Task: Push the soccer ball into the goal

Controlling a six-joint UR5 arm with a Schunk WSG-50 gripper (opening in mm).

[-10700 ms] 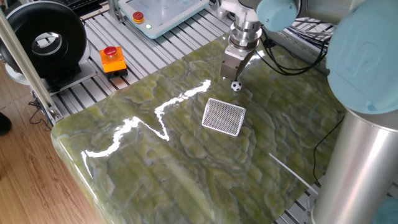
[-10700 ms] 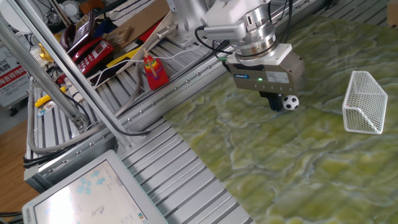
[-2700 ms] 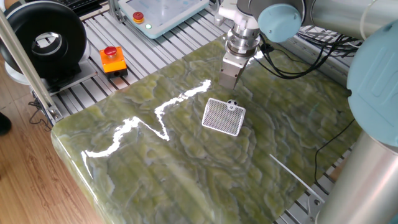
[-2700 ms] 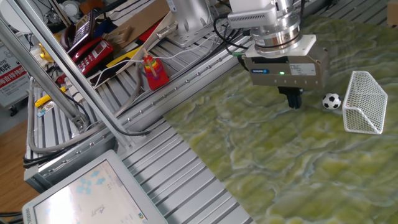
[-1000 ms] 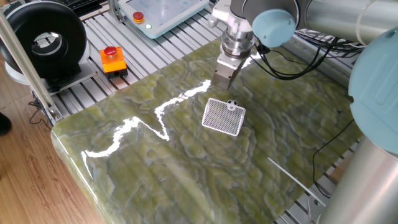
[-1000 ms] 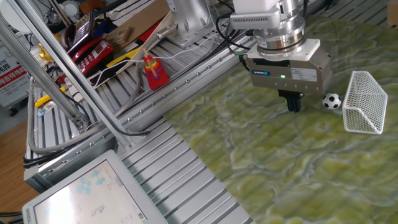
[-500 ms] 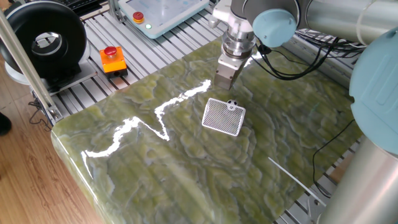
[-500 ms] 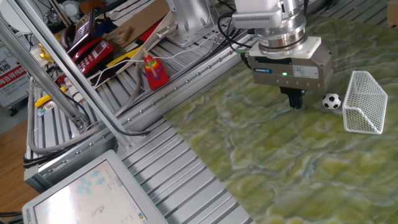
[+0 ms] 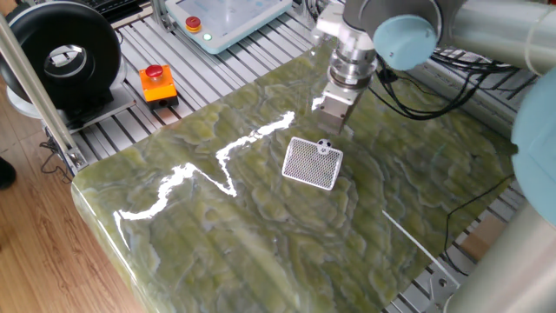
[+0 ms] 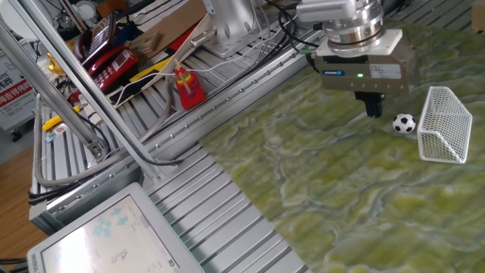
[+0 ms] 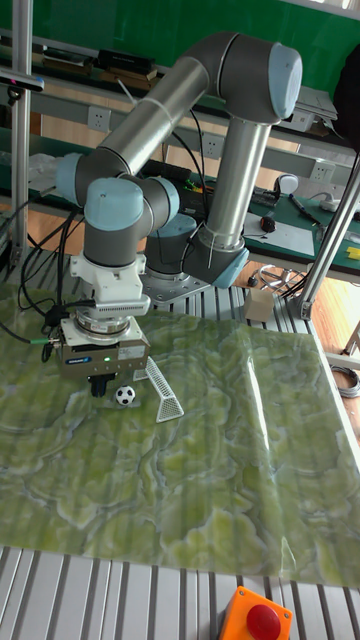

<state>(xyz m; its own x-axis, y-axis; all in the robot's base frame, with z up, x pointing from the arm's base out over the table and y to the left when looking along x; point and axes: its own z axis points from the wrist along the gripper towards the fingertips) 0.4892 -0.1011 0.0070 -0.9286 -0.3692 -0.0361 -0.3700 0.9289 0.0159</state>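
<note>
In the tall fixed view the gripper [image 11: 100, 388] hangs low over the green marbled table [image 11: 220, 470], its dark fingers pressed together and holding nothing. Just to its right the soccer ball [image 11: 124, 396] rests on the table, close in front of the goal's [image 11: 165, 391] open mouth, not yet inside.

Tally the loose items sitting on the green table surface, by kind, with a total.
soccer ball: 1
goal: 1
Total: 2
</note>
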